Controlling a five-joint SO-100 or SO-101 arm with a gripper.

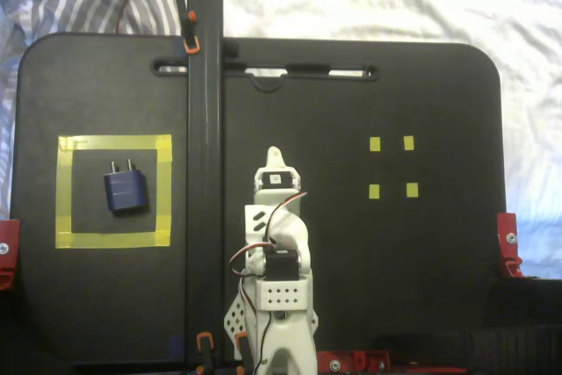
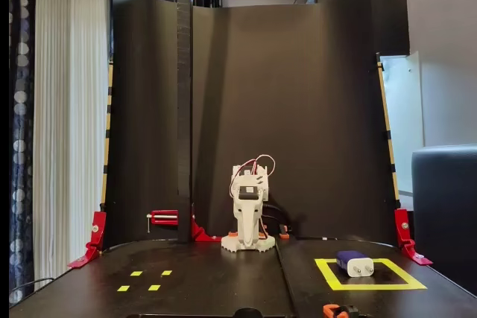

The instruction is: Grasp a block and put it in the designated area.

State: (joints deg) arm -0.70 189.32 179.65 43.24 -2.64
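One block (image 1: 126, 191) lies inside the yellow square (image 1: 165, 191), well apart from the arm; whether its fingers (image 1: 274, 157) are apart is unclear.

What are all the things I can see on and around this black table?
Block: one, dark blue with two silver prongs, lying inside the yellow square, touching nothing else.
Designated area: one, wide yellow tape outline, on the left of the top-down fixed view, on the right in the front fixed view.
Small tape squares: four, yellow, on the opposite half of the board.
Board: one, black, on a white patterned cloth.
Post: one, black, upright, held by a red clamp.
Backdrop: one, black, curved behind the arm.
Curtains: white, and dark blue patterned.
Red clamps: at the board's edges.
Arm: one, white, folded at the board's centre.
Gripper: one, white, empty.
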